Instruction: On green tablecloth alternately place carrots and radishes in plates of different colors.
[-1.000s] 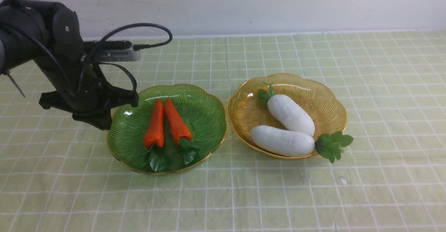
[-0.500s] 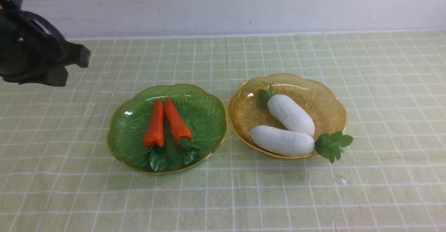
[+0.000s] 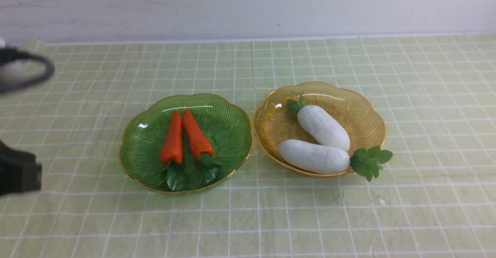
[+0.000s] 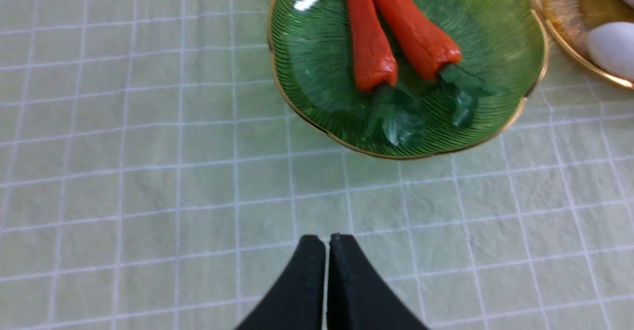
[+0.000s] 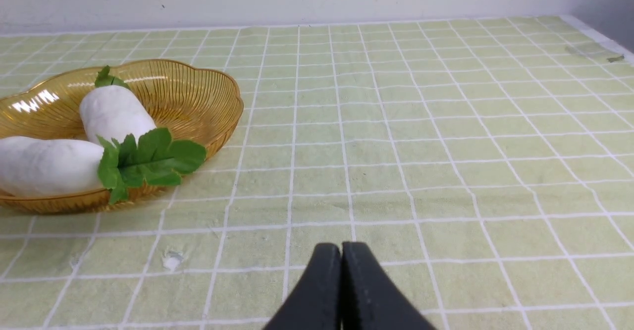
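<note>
Carrots [image 3: 186, 136] in green plate [image 3: 228, 122], centre-left; radishes [image 3: 319, 141] in amber plate [image 3: 356, 107], centre-right. Left gripper [image 4: 327, 241] and right gripper [image 5: 342, 248] pressed together, empty. Risk: overhanging radish leaves [image 3: 370, 161] snagged, near radish tipped out.

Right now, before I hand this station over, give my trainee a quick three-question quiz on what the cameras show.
1. True or false: both carrots lie in the green plate.
2. Which plate holds the radishes? A) green plate B) amber plate C) neither, they lie on the green tablecloth
3. Fill in: the jaws of the left gripper and the right gripper are ____, with nothing held.

Key: 1 true; 2 B; 3 shut.
</note>
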Controlling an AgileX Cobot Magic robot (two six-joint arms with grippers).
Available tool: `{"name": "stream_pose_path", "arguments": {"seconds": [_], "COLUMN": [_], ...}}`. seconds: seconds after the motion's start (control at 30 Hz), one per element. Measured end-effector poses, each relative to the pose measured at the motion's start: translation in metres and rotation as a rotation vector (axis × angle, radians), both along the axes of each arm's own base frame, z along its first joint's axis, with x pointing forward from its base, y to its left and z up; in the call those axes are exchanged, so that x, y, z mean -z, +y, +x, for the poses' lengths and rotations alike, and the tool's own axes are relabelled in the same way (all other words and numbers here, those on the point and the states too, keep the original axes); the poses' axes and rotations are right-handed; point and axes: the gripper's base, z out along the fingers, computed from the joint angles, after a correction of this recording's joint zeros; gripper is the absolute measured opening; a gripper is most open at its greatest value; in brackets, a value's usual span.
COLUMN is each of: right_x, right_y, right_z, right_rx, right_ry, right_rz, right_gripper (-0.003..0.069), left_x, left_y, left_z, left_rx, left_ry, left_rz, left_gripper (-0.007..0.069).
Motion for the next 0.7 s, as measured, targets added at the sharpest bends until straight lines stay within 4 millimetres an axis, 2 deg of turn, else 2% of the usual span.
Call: {"name": "stream_pose_path", "arguments": {"seconds": [0.03,0.07,0.13,0.2,0.37,0.7], "right_x": [0.0,0.0,0.0,0.0,0.0,0.0], "right_y": [0.0,0.0,0.0,0.0,0.0,0.0], "right_z": [0.0,0.0,0.0,0.0,0.0,0.0], "right_rx": [0.0,0.0,0.0,0.0,0.0,0.0], "right_ry": [0.0,0.0,0.0,0.0,0.0,0.0], "right_rz": [0.0,0.0,0.0,0.0,0.0,0.0], "right_gripper": [-0.0015,-0.0015,-0.0015,-0.0015,-0.0015,-0.0015], "left_x": [0.017,0.026,0.039,0.043,0.044,0.042], "left_y": [-0.004,-0.006,-0.01,-0.009,-0.004,-0.004], "left_z": [-0.011,-0.022,-0.033,-0.038,-0.049,-0.053], "left_rx": [0.034,0.069,0.103,0.106,0.078,0.071], "left_ry": [-0.02,-0.078,-0.218,-0.329,-0.537,-0.583], "left_rz": [-0.05,-0.09,-0.158,-0.172,-0.198,-0.221], "left_gripper": [-0.0003,-0.0003,-0.0003,-0.0003,-0.0003,-0.0003]}}
